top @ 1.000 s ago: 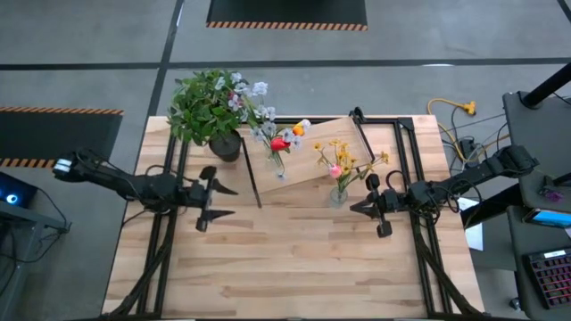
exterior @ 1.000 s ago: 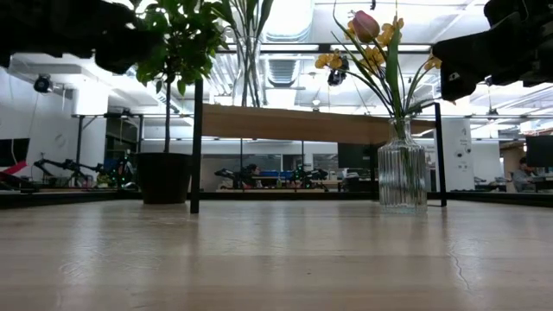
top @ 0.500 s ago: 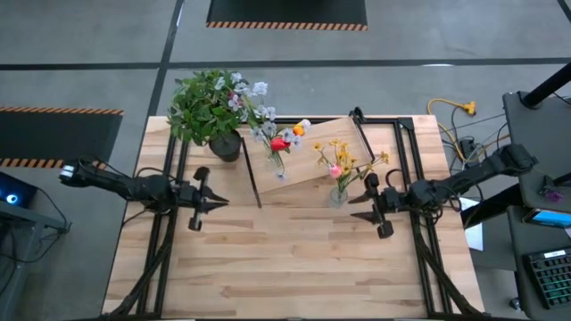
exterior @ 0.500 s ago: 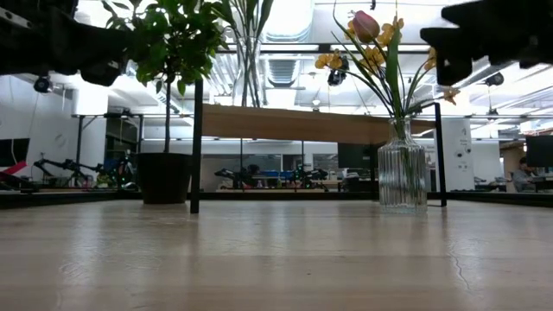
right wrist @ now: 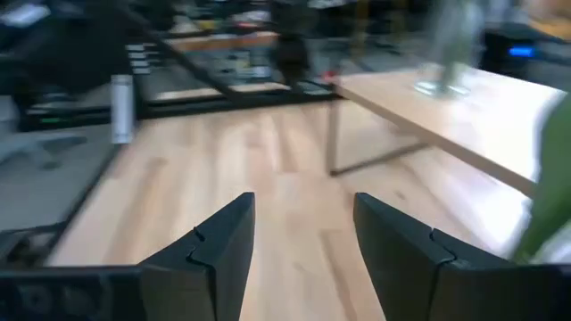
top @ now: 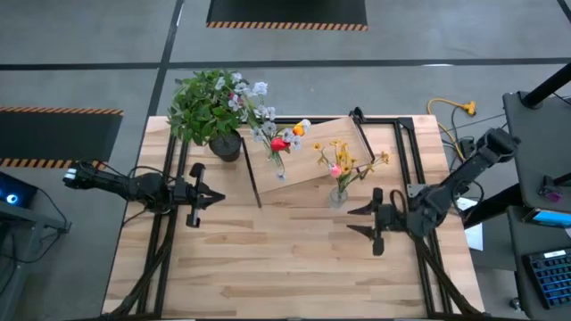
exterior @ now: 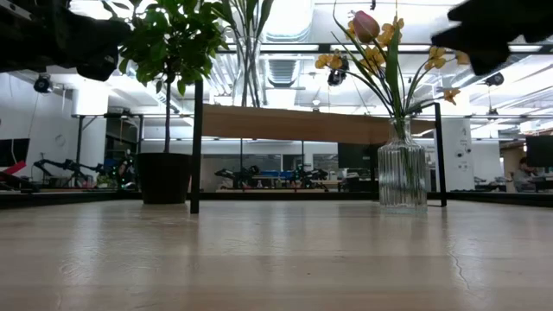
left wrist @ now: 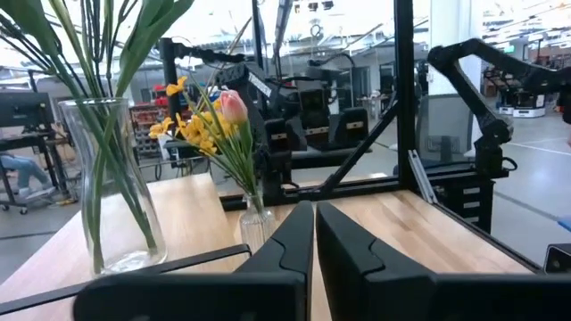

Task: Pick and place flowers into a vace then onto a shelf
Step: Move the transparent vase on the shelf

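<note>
A ribbed glass vase (exterior: 402, 177) stands by its base on the tabletop, just in front of the shelf (top: 317, 160). It holds yellow blooms and a pink bud (top: 339, 165). A second vase (top: 278, 166) with red and orange tulips and pale sprays stands on the shelf board. My right gripper (top: 355, 220) hangs open to the near right of the ribbed vase, touching nothing. Above the table left of the shelf, my left gripper (top: 214, 198) is shut and empty; its closed fingers (left wrist: 303, 234) point toward both vases.
A bushy green plant in a dark pot (top: 214, 111) stands at the far left corner, beside the shelf's black leg (exterior: 197, 142). Black frame rails (top: 406, 160) run along the table's right and left sides. Bare wood lies between the arms and the near edge.
My left gripper has shut on nothing and drawn back a little toward the table's left edge. My right gripper has opened and moved from beside the ribbed vase toward the near edge, its arm rising. The vase and its flowers stay where they were.
</note>
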Robot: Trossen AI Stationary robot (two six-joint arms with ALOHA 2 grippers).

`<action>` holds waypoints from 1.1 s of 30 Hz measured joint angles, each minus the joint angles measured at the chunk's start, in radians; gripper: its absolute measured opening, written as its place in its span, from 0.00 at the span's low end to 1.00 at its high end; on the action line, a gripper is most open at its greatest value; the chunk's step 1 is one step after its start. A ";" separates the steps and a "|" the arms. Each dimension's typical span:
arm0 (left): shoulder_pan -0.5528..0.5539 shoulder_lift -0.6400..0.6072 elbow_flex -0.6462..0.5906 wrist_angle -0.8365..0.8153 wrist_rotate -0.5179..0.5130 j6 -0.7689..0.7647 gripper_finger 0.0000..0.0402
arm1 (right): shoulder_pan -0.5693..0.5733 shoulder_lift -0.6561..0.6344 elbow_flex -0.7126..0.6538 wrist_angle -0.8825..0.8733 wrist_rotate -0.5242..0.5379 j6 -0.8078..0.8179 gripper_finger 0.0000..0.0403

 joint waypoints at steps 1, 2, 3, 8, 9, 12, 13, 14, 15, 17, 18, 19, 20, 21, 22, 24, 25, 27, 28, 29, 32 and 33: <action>0.000 0.002 0.000 0.000 0.000 0.000 0.00 | 0.027 0.026 0.003 -0.008 0.066 0.033 0.45; 0.000 0.003 0.000 0.000 0.000 0.000 0.00 | 0.050 0.052 0.006 -0.016 0.127 0.065 0.45; 0.000 0.004 -0.001 0.000 0.000 0.000 0.00 | 0.069 0.079 0.007 -0.021 0.184 0.095 0.45; 0.000 0.003 -0.001 0.000 0.001 0.000 0.00 | 0.098 0.218 0.022 -0.019 0.308 0.204 0.45; 0.000 0.003 -0.001 0.000 0.002 0.000 0.00 | 0.094 0.242 0.026 -0.018 0.316 0.206 0.45; 0.000 0.006 -0.003 0.000 0.002 0.000 0.00 | 0.077 0.318 0.042 -0.018 0.365 0.259 0.47; 0.000 0.006 -0.004 0.000 0.003 0.000 0.00 | 0.070 0.338 0.047 -0.018 0.378 0.270 0.48; 0.000 0.006 -0.004 0.000 0.003 0.000 0.00 | 0.065 0.355 0.051 -0.018 0.386 0.276 0.49; 0.000 0.006 -0.004 0.000 0.003 0.000 0.00 | 0.057 0.370 0.057 -0.017 0.389 0.279 0.51; 0.000 0.006 -0.005 0.000 0.003 0.000 0.00 | 0.042 0.398 0.063 -0.017 0.392 0.281 0.55; 0.000 0.006 -0.005 0.000 0.002 0.000 0.00 | 0.035 0.409 0.065 -0.018 0.400 0.281 0.57; 0.000 0.006 -0.005 0.000 0.003 0.000 0.00 | 0.027 0.420 0.066 -0.017 0.416 0.281 0.60; 0.000 0.006 -0.005 0.000 0.002 0.000 0.00 | 0.019 0.429 0.066 -0.016 0.436 0.281 0.62; 0.000 0.006 -0.005 0.000 0.002 0.000 0.00 | 0.013 0.438 0.065 -0.017 0.467 0.281 0.64; 0.000 0.006 -0.005 0.000 0.002 0.000 0.00 | 0.008 0.447 0.064 -0.017 0.506 0.281 0.67; 0.000 0.006 -0.005 0.000 0.002 0.000 0.00 | 0.002 0.463 0.062 -0.017 0.571 0.281 0.70; 0.000 0.006 -0.004 0.000 0.002 0.000 0.00 | 0.001 0.469 0.062 -0.017 0.589 0.280 0.72; 0.000 0.006 -0.005 0.000 0.002 0.000 0.00 | -0.004 0.476 0.060 -0.017 0.595 0.281 0.73; 0.000 0.006 -0.007 0.000 0.002 0.000 0.00 | -0.007 0.480 0.058 -0.016 0.592 0.288 0.74; 0.000 0.006 -0.007 0.000 0.002 0.000 0.00 | -0.013 0.487 0.055 -0.017 0.588 0.304 0.74; 0.000 0.005 -0.007 0.000 0.002 0.000 0.00 | -0.036 0.512 0.047 -0.017 0.574 0.337 0.73; 0.000 0.005 -0.007 0.000 0.002 0.000 0.00 | -0.045 0.523 0.045 -0.017 0.570 0.340 0.72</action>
